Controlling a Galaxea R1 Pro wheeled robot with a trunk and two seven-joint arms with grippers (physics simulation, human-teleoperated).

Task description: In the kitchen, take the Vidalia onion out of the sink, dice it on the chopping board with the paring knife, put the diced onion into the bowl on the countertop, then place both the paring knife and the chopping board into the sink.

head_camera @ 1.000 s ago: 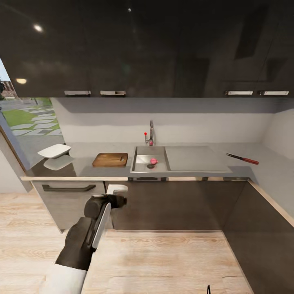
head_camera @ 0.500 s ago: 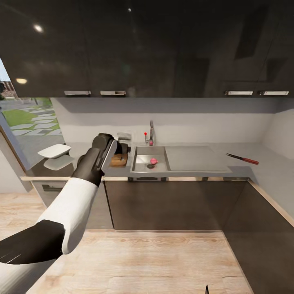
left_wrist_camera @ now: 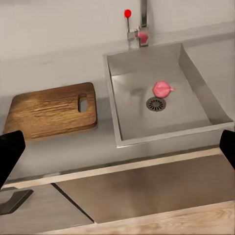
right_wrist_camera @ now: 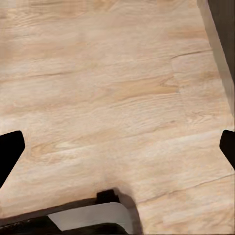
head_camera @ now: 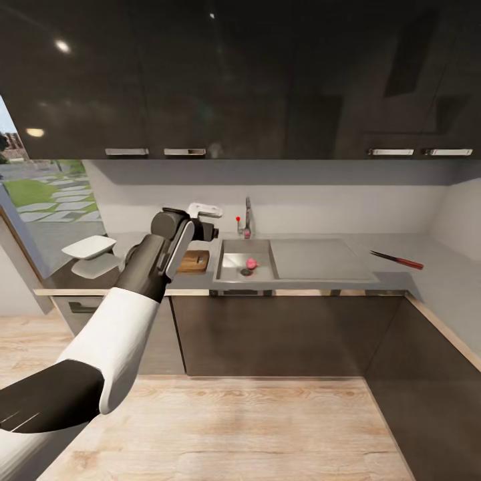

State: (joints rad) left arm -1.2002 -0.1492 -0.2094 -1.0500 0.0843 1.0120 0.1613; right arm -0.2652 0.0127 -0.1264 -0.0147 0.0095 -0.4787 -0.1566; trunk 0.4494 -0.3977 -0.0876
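The pink Vidalia onion lies in the sink beside the round drain; the left wrist view looks down on the onion in the sink. To the sink's left, the brown chopping board rests on the countertop, half hidden by my left arm in the head view. My left gripper hovers open above the board's right end, nothing in it. The red-handled paring knife lies far right. The white bowl is at the counter's left end. My right gripper is open over the floor.
A chrome faucet with a red knob stands behind the basin. The flat drainboard lies right of the basin. Dark upper cabinets hang above. The counter turns a corner at the right. Light wood floor lies in front.
My left arm has swung up from in front of the lower cabinets to above the countertop, now covering part of the chopping board. Its gripper then rose slightly and moved right.
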